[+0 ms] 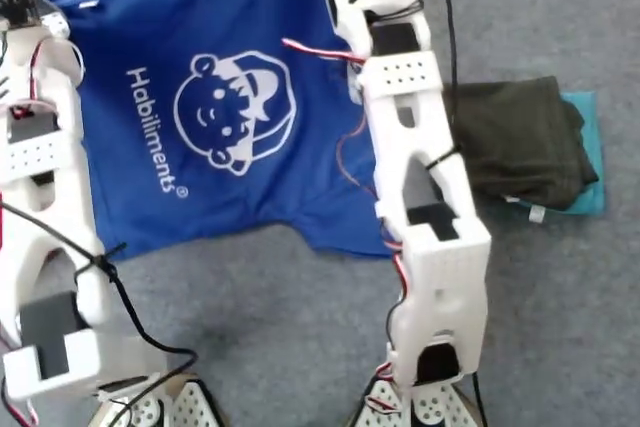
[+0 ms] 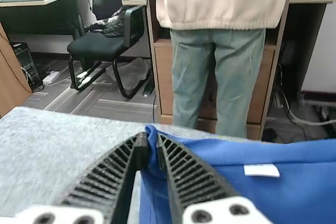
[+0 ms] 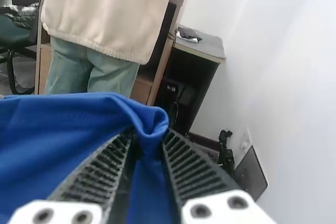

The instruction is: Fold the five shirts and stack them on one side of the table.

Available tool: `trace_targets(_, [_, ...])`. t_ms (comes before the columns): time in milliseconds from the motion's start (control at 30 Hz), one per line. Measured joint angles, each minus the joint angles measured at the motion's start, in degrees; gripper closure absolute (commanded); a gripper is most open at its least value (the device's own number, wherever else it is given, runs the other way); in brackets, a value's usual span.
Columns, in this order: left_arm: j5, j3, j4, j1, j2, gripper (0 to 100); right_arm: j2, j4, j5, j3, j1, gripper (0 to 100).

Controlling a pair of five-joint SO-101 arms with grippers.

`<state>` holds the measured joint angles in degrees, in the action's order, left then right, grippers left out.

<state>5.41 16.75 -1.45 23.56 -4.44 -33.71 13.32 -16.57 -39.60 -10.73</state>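
At far left, my left gripper [image 2: 150,140] is clenched on a far corner of the blue shirt [image 1: 230,117], which is spread print up over the grey table [image 1: 560,327]. Right of centre, my right gripper [image 3: 148,137] grasps a fold of the same shirt's far edge. At right, a folded dark shirt [image 1: 520,137] rests on a teal shirt [image 1: 592,162].

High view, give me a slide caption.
Two arms spread a blue shirt flat, folded shirts stacked alongside.

White lettering [image 1: 155,130] on blue shirt [image 1: 300,57]
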Motion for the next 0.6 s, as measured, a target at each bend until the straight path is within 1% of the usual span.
trace_targets(100, [0.0,-3.34,-0.35,0.0,2.64,97,-2.46,1.49,0.0,-3.87,0.0,98.5])
trace_targets(200, [0.0,-5.89,-3.6,0.0,4.31,97,-3.25,5.45,0.0,-6.15,0.0,98.5])
trace_targets(300, [0.0,-8.09,-5.36,0.0,5.54,97,-3.25,7.03,0.0,-6.51,0.0,98.5])
trace_targets(400, [0.0,-8.79,-5.45,-0.09,5.63,97,-3.25,7.82,0.0,-6.51,0.0,98.5])
trace_targets(467, [0.0,-8.53,-6.15,-0.53,5.63,97,-3.25,10.11,0.0,-6.68,0.09,98.5])
trace_targets(533, [0.0,-6.86,-9.05,-0.88,5.54,97,-3.25,14.59,0.0,-7.38,0.18,98.5])
trace_targets(600, [0.0,-4.22,-14.77,-0.88,4.75,97,-3.25,21.1,0.0,-7.74,0.26,98.5])
